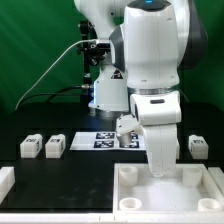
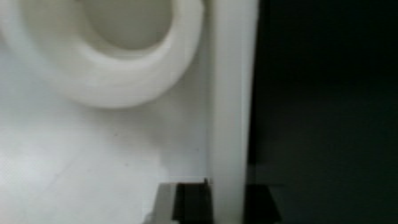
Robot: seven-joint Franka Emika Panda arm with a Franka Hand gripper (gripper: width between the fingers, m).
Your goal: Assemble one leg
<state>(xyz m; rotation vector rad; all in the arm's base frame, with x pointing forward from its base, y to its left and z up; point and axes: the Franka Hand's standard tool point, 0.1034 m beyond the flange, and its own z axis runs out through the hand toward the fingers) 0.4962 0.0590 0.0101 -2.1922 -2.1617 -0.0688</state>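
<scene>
My gripper [image 1: 160, 170] is down at the far rim of the large flat white panel [image 1: 190, 190] at the exterior view's lower right. In the wrist view the two dark fingertips [image 2: 192, 203] straddle the panel's raised rim [image 2: 228, 100], which fills the narrow gap between them, so the gripper [image 2: 228, 204] looks shut on it. A round corner hole [image 2: 107, 40] lies beside the rim. Small white tagged legs stand apart on the black table: two at the left [image 1: 30, 147] [image 1: 55, 146], one by the arm [image 1: 126, 127], one at the right [image 1: 197, 147].
The marker board [image 1: 104, 139] lies behind the gripper in the middle of the table. A white block edge [image 1: 5, 182] shows at the exterior view's lower left. The arm's body and a cable stand behind, in front of a green backdrop.
</scene>
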